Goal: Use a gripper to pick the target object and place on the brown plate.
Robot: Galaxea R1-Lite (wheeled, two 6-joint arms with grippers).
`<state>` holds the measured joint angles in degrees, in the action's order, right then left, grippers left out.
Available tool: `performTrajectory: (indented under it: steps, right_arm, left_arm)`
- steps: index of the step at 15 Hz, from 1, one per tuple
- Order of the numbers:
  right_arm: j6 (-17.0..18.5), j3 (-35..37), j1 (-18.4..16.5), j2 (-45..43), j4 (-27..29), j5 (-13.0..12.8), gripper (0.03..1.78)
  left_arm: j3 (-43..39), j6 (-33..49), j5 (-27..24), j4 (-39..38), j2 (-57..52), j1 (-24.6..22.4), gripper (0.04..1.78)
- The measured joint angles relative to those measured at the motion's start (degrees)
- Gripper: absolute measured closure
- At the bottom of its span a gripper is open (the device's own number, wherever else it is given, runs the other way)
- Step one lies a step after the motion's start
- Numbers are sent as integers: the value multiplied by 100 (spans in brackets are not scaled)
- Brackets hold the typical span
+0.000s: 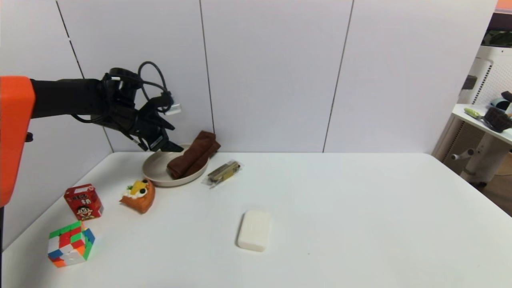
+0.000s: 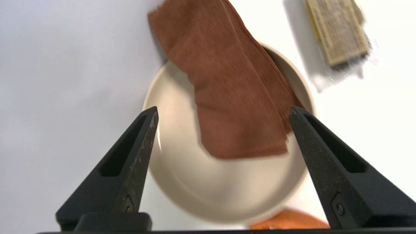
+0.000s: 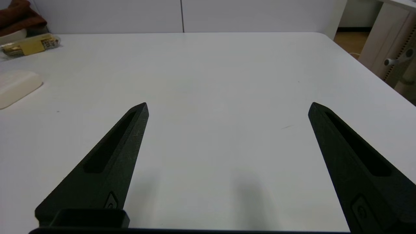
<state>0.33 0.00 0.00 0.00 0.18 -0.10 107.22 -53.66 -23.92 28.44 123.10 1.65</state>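
The dark brown folded towel lies across the beige-tan plate at the table's back left, its far end sticking out over the rim toward the wall. My left gripper hangs open and empty well above the plate's back-left rim. In the left wrist view the towel lies on the plate between and beyond the spread fingers of the left gripper, apart from them. My right gripper is open and empty over bare table on the right, out of the head view.
A wrapped yellow snack bar lies right of the plate. A white soap-like bar lies mid-table. An orange toy cake slice, a red carton and a colour cube sit front left. The wall is close behind the plate.
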Motion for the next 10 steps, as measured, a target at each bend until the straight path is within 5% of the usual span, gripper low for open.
performTrajectory:
  steps: [5,10]
  right_arm:
    - [0,0,0,0,-2,2,11]
    - [0,0,0,0,0,0,11]
  left_arm:
    - [-969,311,383,767,-1320,-94,24]
    - [-3723,1629,496,722,-3914,-105,18]
